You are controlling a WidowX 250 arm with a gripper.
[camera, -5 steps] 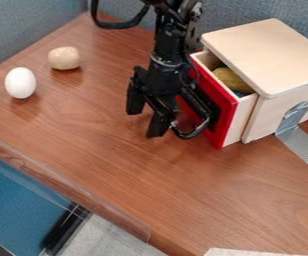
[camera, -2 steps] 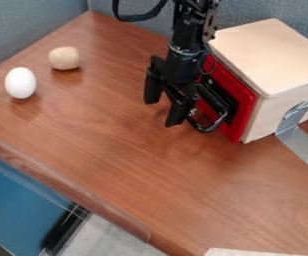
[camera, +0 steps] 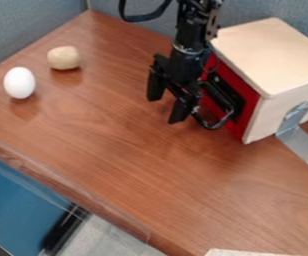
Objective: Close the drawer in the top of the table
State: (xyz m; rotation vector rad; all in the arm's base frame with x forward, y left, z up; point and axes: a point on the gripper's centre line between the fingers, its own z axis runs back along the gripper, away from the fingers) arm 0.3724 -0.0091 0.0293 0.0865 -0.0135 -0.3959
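The black gripper (camera: pixel 165 109) hangs low over the table, just left of the wooden box (camera: pixel 273 55). Its two fingers stand apart with nothing between them. Behind it, the drawer's red front (camera: pixel 251 102) lies up against the box's left opening, and no drawer inside shows. A black handle (camera: pixel 225 120) on that red front is right beside the gripper, which partly covers it and the front; whether the two touch I cannot tell.
A white egg (camera: pixel 19 83) and a beige rounded object (camera: pixel 64 58) lie on the wooden table (camera: pixel 136 160) at the left. Silver tape (camera: pixel 301 142) runs from the box's side onto the tabletop. Grey-blue partitions (camera: pixel 30 25) border the back.
The gripper has moved right and slightly up in the view. The drawer slid into the box, so its side walls and the yellowish item inside no longer show.
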